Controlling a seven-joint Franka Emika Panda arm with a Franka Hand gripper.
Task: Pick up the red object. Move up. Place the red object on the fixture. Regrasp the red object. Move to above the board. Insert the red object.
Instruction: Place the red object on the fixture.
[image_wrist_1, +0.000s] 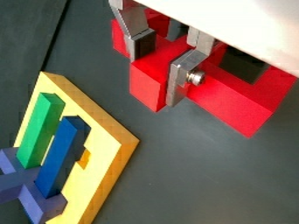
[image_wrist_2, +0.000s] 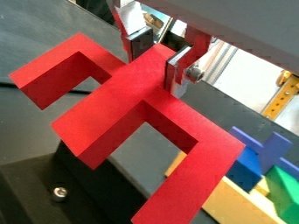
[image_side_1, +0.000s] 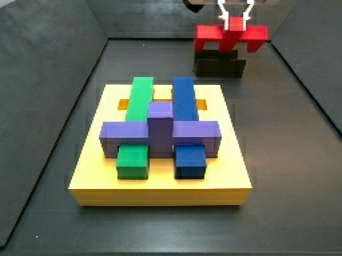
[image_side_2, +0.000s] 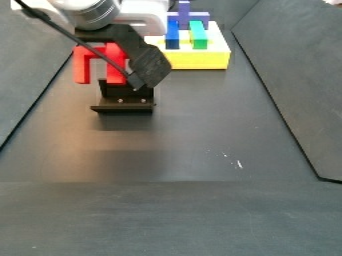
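Your red object (image_wrist_2: 140, 105) is held above the fixture (image_side_1: 221, 64), beyond the board (image_side_1: 163, 175); your tool (image_wrist_1: 158, 61) is clamped on its centre tab.

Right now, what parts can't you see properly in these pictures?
- The fixture: in a side view the red object covers its top, so where the piece will rest is hidden.
- The red object in a side view: the arm blocks most of it.
- The gripper: the picture's top edge cuts it off.
- The board: the picture's edge cuts off most of it in a wrist view.
- The board's empty slot: the blocks partly cover it.
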